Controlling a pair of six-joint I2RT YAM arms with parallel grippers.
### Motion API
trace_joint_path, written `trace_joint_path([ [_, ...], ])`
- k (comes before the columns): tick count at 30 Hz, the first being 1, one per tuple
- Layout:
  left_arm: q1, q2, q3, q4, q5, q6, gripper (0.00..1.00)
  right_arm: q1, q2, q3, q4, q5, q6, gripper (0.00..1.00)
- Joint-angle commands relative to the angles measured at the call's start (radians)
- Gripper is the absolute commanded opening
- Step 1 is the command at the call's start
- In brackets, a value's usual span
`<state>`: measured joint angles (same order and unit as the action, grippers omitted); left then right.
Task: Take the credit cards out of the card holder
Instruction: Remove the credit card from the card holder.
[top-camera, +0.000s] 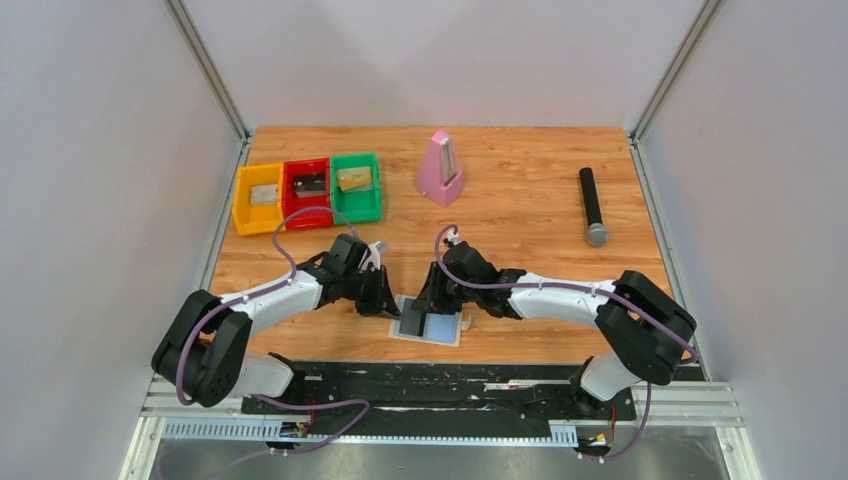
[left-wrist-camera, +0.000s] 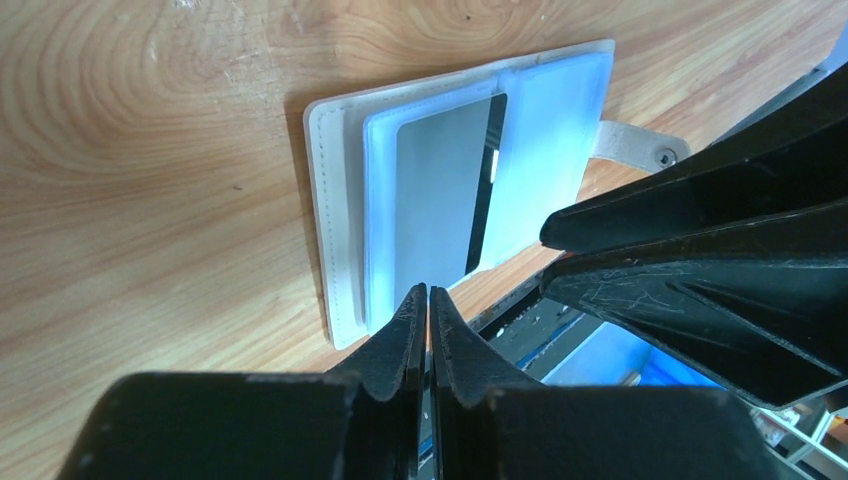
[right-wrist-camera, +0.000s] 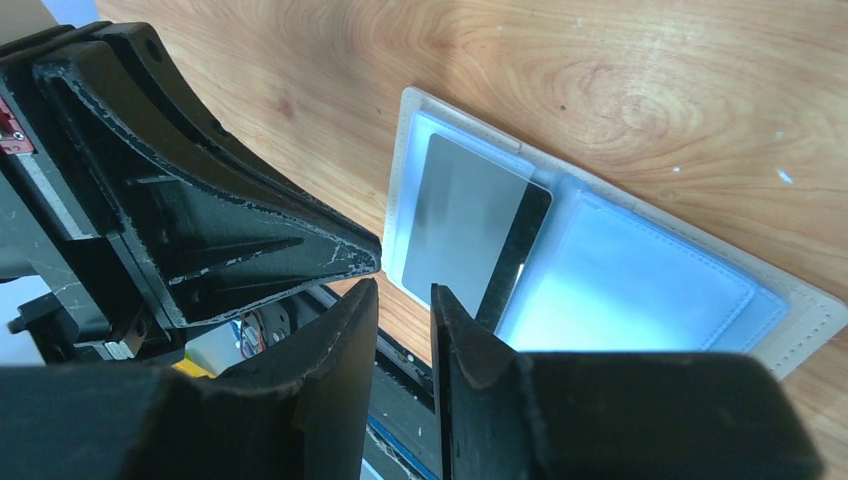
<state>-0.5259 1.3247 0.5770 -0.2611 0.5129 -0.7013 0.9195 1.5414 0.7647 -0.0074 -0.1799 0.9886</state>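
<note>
Woodgrain tabletop (top-camera: 520, 200), pale walls (top-camera: 100, 150), left jaws together, right jaws slightly apart, beside open card holder (top-camera: 445, 327)

Open card holder (top-camera: 445, 328) on wooden table (top-camera: 520, 200)

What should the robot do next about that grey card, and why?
Probably pinch the grey card's near edge with the right fingers: the card holder lies open, the card lies flat inside it, those fingers are slightly apart and empty.

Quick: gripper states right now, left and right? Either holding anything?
Left gripper: shut, nothing between its fingers.
Right gripper: partly open, holding nothing.
</note>
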Motion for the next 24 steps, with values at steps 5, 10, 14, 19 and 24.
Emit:
trace_joint_path([
  [5, 0.005, 0.05, -0.001, 0.07, 0.003, 0.039, 0.09, -0.005, 0.009, -0.03, 0.012, 0.054, -0.005, 0.26],
  [10, 0.005, 0.065, -0.008, 0.062, -0.012, 0.053, 0.09, -0.008, 0.028, -0.032, 0.012, 0.062, 0.0, 0.25],
  [14, 0.005, 0.073, -0.02, 0.059, -0.029, 0.059, 0.09, -0.009, 0.044, -0.031, 0.012, 0.069, 0.0, 0.24],
  [19, 0.005, 0.079, -0.035, 0.057, -0.043, 0.065, 0.09, -0.009, 0.051, -0.034, -0.015, 0.089, 0.004, 0.23],
  [24, 0.004, 0.087, -0.04, 0.061, -0.042, 0.067, 0.09, -0.009, 0.065, -0.029, -0.016, 0.086, 0.008, 0.23],
])
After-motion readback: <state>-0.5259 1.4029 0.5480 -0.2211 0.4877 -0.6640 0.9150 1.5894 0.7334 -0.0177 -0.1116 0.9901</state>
